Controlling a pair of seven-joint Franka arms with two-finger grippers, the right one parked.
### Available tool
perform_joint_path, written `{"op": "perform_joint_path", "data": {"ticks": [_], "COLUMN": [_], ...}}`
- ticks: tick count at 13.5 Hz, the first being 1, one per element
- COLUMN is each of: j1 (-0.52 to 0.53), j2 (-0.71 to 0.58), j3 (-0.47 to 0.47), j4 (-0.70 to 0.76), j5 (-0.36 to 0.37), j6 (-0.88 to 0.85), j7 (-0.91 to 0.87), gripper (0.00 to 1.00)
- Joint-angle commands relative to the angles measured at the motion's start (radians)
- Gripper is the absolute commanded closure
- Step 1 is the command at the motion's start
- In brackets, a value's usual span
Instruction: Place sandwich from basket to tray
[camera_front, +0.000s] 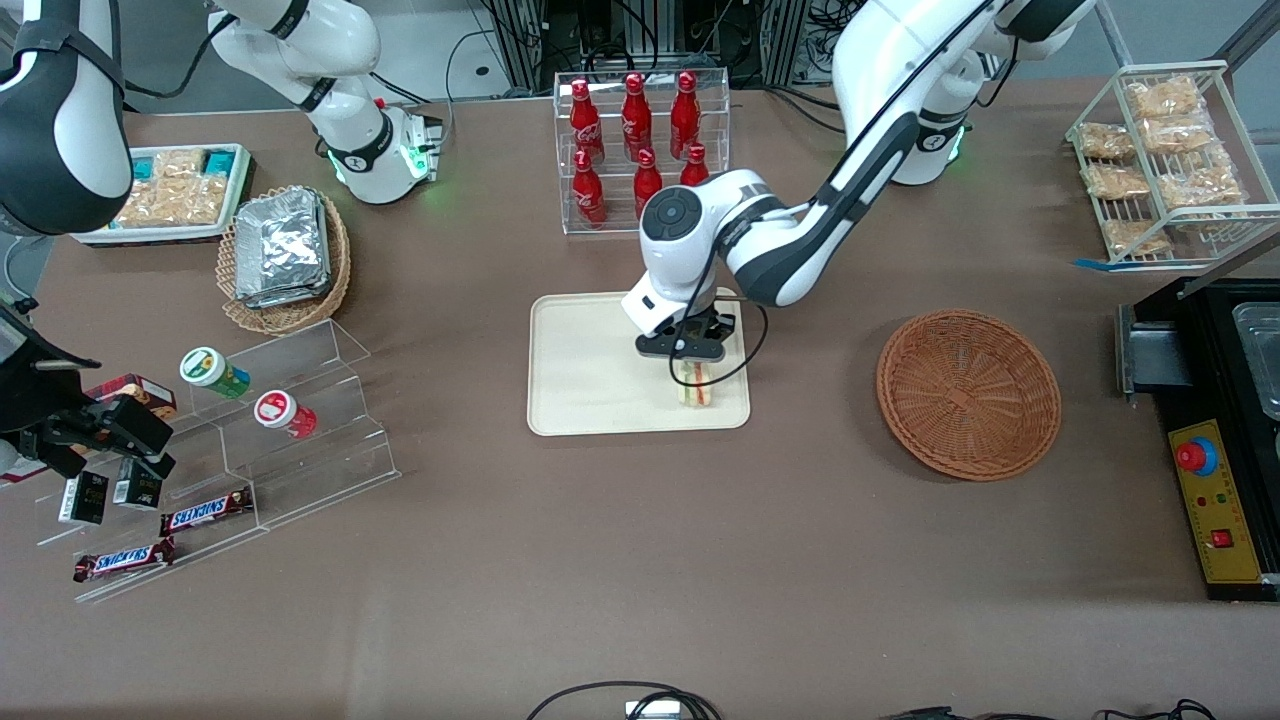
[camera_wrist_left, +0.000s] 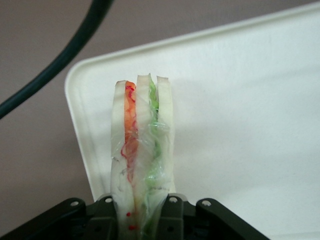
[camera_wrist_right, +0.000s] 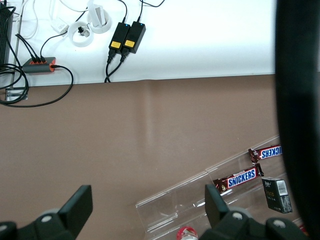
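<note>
Gripper (camera_front: 692, 362) clamping sandwich (camera_wrist_left: 141, 150) (white bread, orange, green) over tray (camera_front: 590, 385)

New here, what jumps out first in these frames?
The left arm's hand, shut on the sandwich and holding it over the cream tray near the corner closest to the front camera. Next, the reddish-brown wicker basket, with nothing in it, toward the working arm's end of the table. Then the rack of red bottles, farther from the camera than the tray.
</note>
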Motion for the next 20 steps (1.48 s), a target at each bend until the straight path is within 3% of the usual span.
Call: {"op": "perform_joint_path", "data": {"ticks": [1, 4, 7, 8, 13, 17, 20], "j1": [-0.042, -0.040, -0.043, -0.043, -0.020, 0.088, 0.205], "j2": [0.051, 0.062, 0.060, 0.055, 0.029, 0.003, -0.081], "j3": [0.010, 0.010, 0.010, 0.010, 0.019, 0.019, 0.017], "j4": [0.021, 0.019, 0.016, 0.019, 0.077, 0.217, 0.226], "j5": [0.031, 0.021, 0.026, 0.026, 0.015, 0.002, -0.019], "j6": [0.003, -0.003, -0.030, -0.050, -0.098, -0.275, -0.349], "j7": [-0.003, -0.023, -0.089, -0.092, -0.176, -0.213, -0.195], "gripper": [1.00, 0.98, 0.09, 0.01, 0.01, 0.01, 0.01]}}
